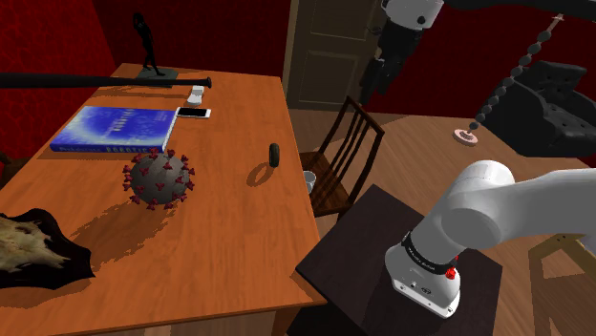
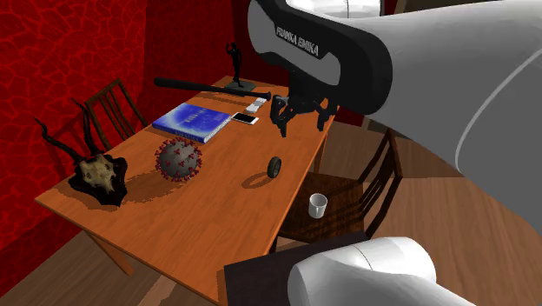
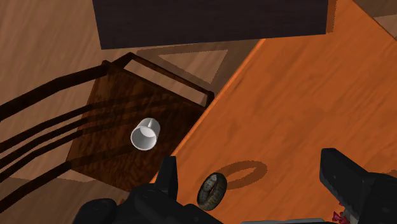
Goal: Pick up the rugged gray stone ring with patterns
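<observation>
Fingers [image 3: 347,181] are spread wide with nothing in them, high over the worktop [image 3: 299,95] near its edge. The dark patterned ring [image 3: 212,190] stands upright on its rim close to that edge. In my wrist view it sits just beside one finger, not centred between the two. My worry is that if I go straight down from here, that finger clips the ring, and an upright ring rolls. The edge is close, so it could drop onto the chair [image 3: 114,127] below, where a white cup [image 3: 145,135] sits on the seat. Closing across the wrong axis could also tip it flat, which is harder to grab. The spiky ball [image 1: 158,178] and blue book [image 1: 115,129] are well apart from it, so no concern there.
</observation>
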`<action>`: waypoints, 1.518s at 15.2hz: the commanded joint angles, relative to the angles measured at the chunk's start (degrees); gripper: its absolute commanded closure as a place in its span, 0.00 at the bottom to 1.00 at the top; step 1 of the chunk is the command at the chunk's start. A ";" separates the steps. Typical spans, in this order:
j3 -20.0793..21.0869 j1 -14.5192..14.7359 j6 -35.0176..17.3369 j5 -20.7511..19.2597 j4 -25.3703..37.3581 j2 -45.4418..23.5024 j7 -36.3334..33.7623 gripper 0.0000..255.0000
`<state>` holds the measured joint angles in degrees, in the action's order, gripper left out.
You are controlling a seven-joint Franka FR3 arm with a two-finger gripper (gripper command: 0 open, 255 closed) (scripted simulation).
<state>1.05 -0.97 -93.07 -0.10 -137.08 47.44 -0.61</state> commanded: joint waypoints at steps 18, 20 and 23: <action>3.36 -2.81 -19.12 -1.92 10.87 -38.62 -10.40 0.00; 3.42 -3.01 -20.25 -2.45 13.48 -43.41 -11.64 0.00; 3.33 -3.20 -21.45 -3.25 17.89 -50.60 -13.41 0.00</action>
<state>4.39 -4.12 -114.17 -3.08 -120.78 -0.67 -13.37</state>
